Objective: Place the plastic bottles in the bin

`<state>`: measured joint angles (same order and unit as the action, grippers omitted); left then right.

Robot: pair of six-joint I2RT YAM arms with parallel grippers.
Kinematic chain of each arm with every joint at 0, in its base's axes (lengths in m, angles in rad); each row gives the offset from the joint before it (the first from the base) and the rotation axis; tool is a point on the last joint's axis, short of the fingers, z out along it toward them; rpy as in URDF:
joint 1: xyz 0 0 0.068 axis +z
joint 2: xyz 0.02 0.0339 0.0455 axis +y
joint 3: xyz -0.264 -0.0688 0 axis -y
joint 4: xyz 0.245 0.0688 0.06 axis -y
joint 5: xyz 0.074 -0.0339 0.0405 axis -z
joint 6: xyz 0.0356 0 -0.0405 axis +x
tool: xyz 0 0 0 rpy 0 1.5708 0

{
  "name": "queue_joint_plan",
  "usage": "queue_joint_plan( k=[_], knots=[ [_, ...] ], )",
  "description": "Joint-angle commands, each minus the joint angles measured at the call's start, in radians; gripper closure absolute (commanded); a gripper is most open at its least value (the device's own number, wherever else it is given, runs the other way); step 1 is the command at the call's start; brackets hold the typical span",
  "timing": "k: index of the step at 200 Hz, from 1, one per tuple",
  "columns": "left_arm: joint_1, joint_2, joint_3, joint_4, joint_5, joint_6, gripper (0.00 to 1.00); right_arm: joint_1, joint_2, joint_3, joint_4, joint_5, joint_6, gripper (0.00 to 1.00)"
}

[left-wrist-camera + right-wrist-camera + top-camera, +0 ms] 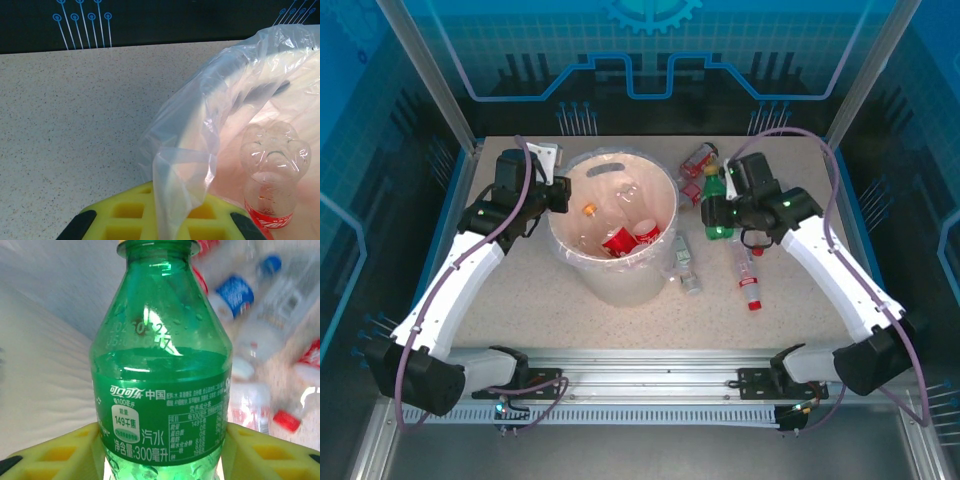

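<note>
The cream-white bin (570,245) with its clear bag liner stands mid-table. Inside lie red-labelled bottles (632,238) and a clear one (628,193). My left gripper (558,194) is at the bin's left rim; in the left wrist view its yellow pads (125,212) meet, shut on a fold of the liner (182,165), and a clear red-labelled bottle (272,170) sits in the bin. My right gripper (718,215) is shut on the upright green bottle (715,190) right of the bin, its pads (75,450) pressing on the label (160,430).
Loose bottles lie on the table right of the bin: a red-labelled one (700,157) at the back, a clear one (686,264) against the bin's base, and a red-capped one (747,280). A blue-labelled bottle (235,292) shows behind the green one. Left of the bin is bare tabletop (75,115).
</note>
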<state>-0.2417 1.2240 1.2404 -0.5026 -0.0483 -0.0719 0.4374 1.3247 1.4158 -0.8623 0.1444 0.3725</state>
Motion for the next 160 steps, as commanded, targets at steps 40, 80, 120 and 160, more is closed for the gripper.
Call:
queue_joint_plan(
  k=[40,80,120,160],
  knots=[
    [0.001,0.025,-0.029,-0.028,0.020,-0.019,1.00,0.128,0.054,0.357,-0.009,-0.034,-0.106,0.42],
    [0.001,0.023,-0.029,-0.028,0.020,-0.018,1.00,0.270,0.185,0.523,-0.023,-0.050,-0.146,0.41],
    [0.001,0.022,-0.030,-0.027,0.016,-0.017,1.00,0.343,0.325,0.583,-0.059,-0.114,-0.157,0.41],
    [0.001,0.020,-0.029,-0.027,0.016,-0.017,1.00,0.392,0.408,0.608,-0.177,-0.083,-0.214,0.40]
  ],
)
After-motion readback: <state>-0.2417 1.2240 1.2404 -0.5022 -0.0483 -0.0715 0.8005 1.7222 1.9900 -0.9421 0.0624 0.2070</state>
